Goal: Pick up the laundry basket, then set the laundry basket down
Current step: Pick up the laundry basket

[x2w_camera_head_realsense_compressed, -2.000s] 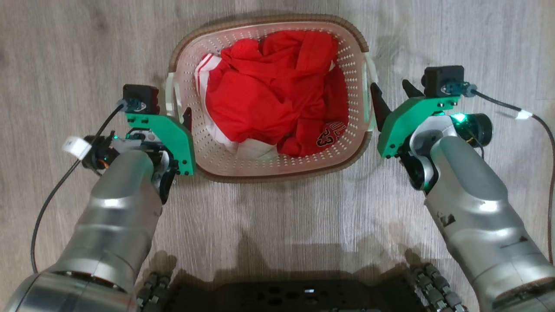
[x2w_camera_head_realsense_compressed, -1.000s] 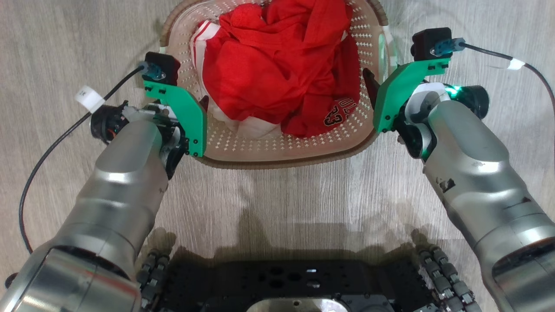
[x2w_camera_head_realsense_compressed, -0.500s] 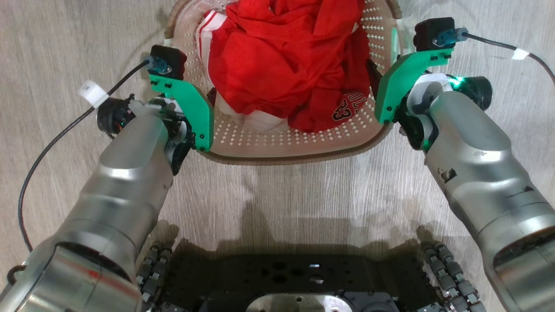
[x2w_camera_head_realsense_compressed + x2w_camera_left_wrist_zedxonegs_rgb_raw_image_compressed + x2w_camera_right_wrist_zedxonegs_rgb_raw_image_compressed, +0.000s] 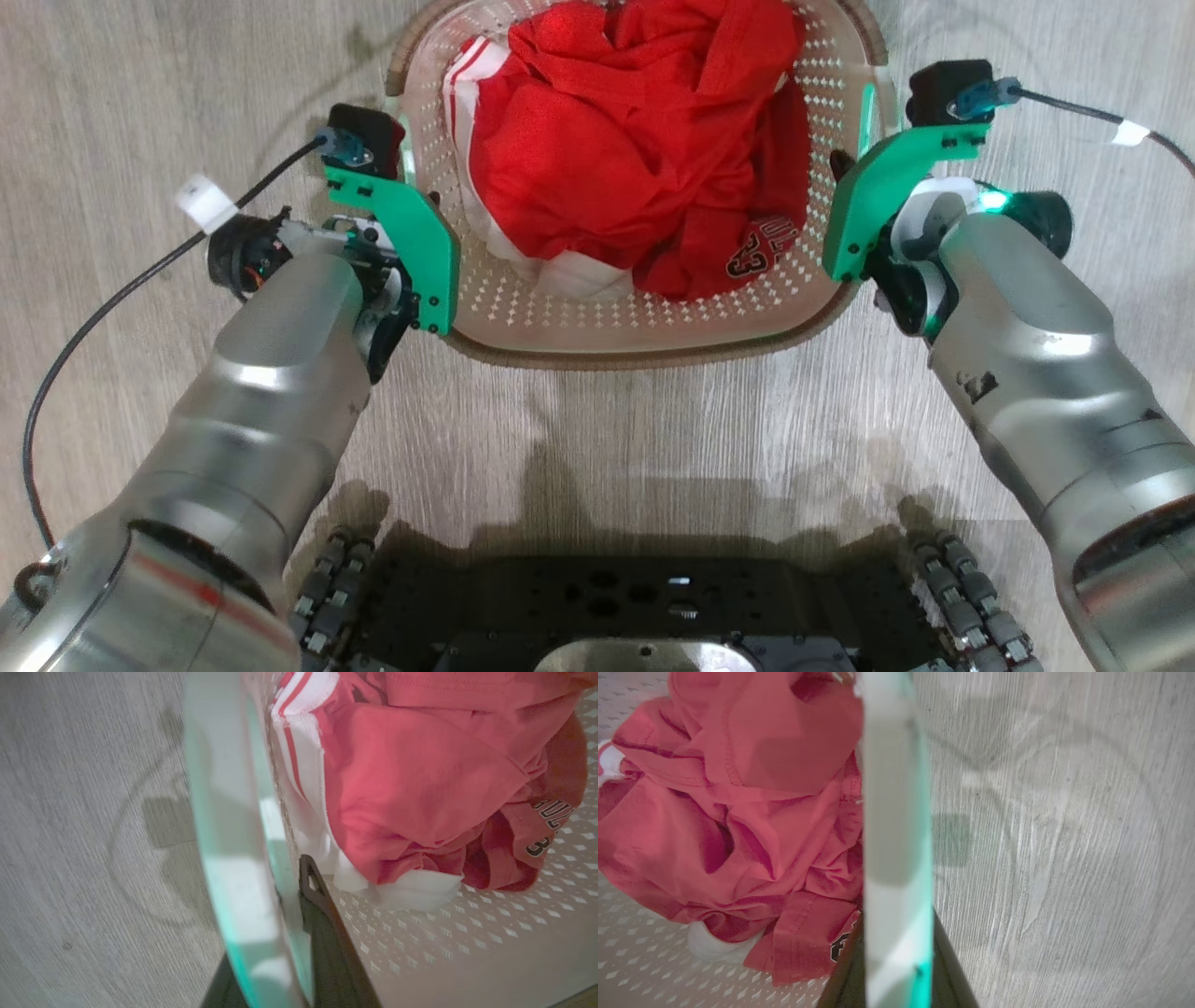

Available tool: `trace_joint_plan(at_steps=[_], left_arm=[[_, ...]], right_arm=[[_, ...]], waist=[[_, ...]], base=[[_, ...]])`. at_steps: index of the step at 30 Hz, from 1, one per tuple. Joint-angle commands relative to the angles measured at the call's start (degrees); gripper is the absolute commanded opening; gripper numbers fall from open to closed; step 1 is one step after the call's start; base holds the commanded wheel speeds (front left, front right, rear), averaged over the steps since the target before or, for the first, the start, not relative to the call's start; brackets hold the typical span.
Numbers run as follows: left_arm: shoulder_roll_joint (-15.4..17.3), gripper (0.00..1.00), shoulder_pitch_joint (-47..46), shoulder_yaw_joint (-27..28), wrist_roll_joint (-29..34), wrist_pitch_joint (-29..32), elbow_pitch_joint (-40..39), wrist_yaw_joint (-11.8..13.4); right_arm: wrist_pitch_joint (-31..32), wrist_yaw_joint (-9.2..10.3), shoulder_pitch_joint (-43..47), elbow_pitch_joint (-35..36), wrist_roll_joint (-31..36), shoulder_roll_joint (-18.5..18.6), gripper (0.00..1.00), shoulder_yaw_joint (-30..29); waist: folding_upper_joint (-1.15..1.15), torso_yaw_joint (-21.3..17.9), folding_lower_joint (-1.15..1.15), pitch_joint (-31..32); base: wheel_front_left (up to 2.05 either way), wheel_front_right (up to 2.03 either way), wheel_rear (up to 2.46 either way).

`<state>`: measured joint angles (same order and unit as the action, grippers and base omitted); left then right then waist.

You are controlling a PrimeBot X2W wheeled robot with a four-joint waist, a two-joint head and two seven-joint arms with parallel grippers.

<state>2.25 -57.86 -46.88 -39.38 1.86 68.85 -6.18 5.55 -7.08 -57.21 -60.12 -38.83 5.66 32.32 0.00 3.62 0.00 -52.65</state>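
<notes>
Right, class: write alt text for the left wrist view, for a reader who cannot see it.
The left gripper grips the pale side handle of the laundry basket, one dark finger inside the basket, the other outside. Crumpled red and white clothes lie in the perforated basket; grey wooden floor shows to the left.

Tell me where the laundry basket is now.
Head view, top centre: the laundry basket is between the left gripper and right gripper, whose fingers grip its side handles.

Matt plastic basket (image 4: 607, 317), cloth (image 4: 635, 159), wood-grain floor (image 4: 653, 420)
</notes>
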Motion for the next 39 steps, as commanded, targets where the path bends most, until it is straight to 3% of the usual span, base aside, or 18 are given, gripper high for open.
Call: trace_joint_plan(at_steps=[1, 20, 31, 39], left_arm=[[0.63, 0.00, 0.64, -0.99, 0.35, -0.55, -1.12, -0.50], [0.63, 0.00, 8.07, -12.45, -1.44, 5.45, -0.98, -1.10], [0.63, 0.00, 12.83, -15.56, -1.76, 3.60, -0.11, -0.31], [0.63, 0.00, 17.13, -16.03, -4.99, 7.29, -1.71, -0.85]], right_arm=[[0.23, -0.41, 2.52, 1.25, -0.50, -1.86, 0.00, 1.38], [8.25, -0.41, 10.11, 3.74, -8.86, -0.36, 0.00, 7.17], [13.15, -0.41, 16.81, 8.13, -14.21, 1.55, 0.00, 10.09], [13.37, -0.41, 20.87, 10.19, -13.80, 2.34, 0.00, 12.39]], waist=[[0.00, -0.06, 0.00, 0.48], [0.00, -0.84, 0.00, 14.57], [0.00, -1.14, 0.00, 25.28], [0.00, -0.97, 0.00, 33.52]], base=[[0.00, 0.00, 0.00], [0.00, 0.00, 0.00], [0.00, 0.00, 0.00], [0.00, 0.00, 0.00]])
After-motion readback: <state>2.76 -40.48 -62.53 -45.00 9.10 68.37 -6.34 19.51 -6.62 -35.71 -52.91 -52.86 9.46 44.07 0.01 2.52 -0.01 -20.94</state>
